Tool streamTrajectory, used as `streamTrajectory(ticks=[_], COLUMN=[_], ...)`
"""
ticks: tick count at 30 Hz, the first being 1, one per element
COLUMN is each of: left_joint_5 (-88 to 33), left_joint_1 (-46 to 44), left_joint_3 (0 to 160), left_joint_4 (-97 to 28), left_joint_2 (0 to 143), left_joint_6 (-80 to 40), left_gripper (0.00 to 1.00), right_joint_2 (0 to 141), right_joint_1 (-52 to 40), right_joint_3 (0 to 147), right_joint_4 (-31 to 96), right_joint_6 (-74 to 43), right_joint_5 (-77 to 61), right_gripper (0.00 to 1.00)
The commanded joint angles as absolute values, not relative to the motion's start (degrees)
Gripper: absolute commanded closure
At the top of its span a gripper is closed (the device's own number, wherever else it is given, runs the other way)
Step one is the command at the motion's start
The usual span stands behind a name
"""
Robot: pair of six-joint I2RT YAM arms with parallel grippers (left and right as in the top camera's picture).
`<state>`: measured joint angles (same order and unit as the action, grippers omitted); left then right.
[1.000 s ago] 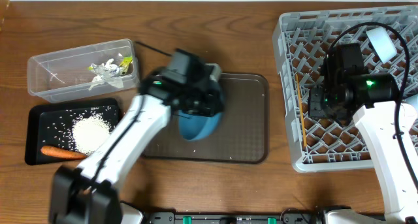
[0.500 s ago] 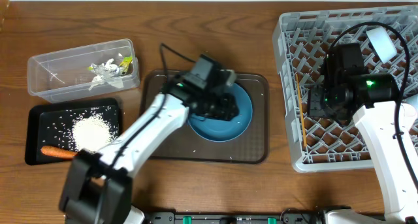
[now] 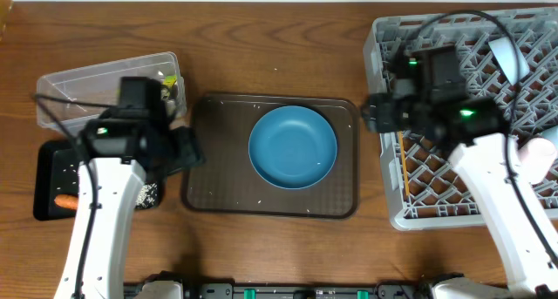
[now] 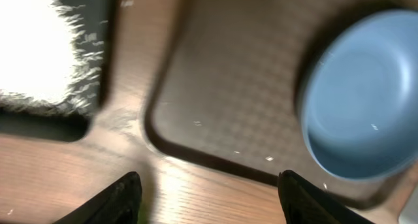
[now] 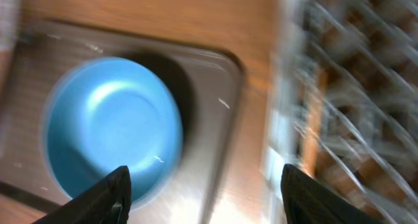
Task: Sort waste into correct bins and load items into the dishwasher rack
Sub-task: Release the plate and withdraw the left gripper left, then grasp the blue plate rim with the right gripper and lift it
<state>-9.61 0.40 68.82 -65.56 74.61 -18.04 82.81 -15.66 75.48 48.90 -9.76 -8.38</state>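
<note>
Blue bowl (image 3: 292, 147), centre frame on brown tray (image 3: 218, 164); right gripper (image 5: 206, 172) judged nearer, bowl lower-left of its gaping empty jaws; left gripper (image 4: 209, 178) likewise agape.

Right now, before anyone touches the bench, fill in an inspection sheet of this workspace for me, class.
Surface: wooden table, brown.
Job's things: blue bowl upright on the brown serving tray; chopsticks in the rack; rice and carrot in the black tray; clear tub partly under the left arm.
Clutter: stray grains on the serving tray.
Grippers: left tool open, empty; right tool open, empty.
Cables: black cable over the rack.
Surroundings: nothing seen.
</note>
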Motion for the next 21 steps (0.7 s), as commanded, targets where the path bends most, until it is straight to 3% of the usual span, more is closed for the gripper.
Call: streamTrajectory(ticks=[1,16,17,19,21], left_joint_5=[-6.8,-6.8,-6.8,-6.8,-6.8], left_joint_1=[3.7,4.2,4.2,4.2,4.2], left_joint_3=[69.6,68.6,68.6,68.6,68.6], left_joint_4=[-66.2,-65.7,-65.7,-65.7,-65.7], left_joint_2=[74.5,74.9,74.9,74.9,74.9], left_joint_6=[-17.7,-17.7,-17.7,-17.7,-17.7], left_gripper=[0.31,0.28,0.28,0.28,0.28], right_joint_2=[87.4,111.9,113.1,115.2,116.4], right_joint_1=[-19.8,-25.2,-25.5,-26.0,-26.5], right_joint_3=[75.7,75.7,75.7,75.7,75.7], right_joint_4=[46.2,39.1,39.1,39.0,39.0], right_joint_6=[-8.8,-18.5,-18.4,-18.4,-18.7], right_joint_5=[-10.9,-7.3,-8.3,-9.7,-10.0], right_gripper=[0.32,0.37,0.41,0.57,0.89])
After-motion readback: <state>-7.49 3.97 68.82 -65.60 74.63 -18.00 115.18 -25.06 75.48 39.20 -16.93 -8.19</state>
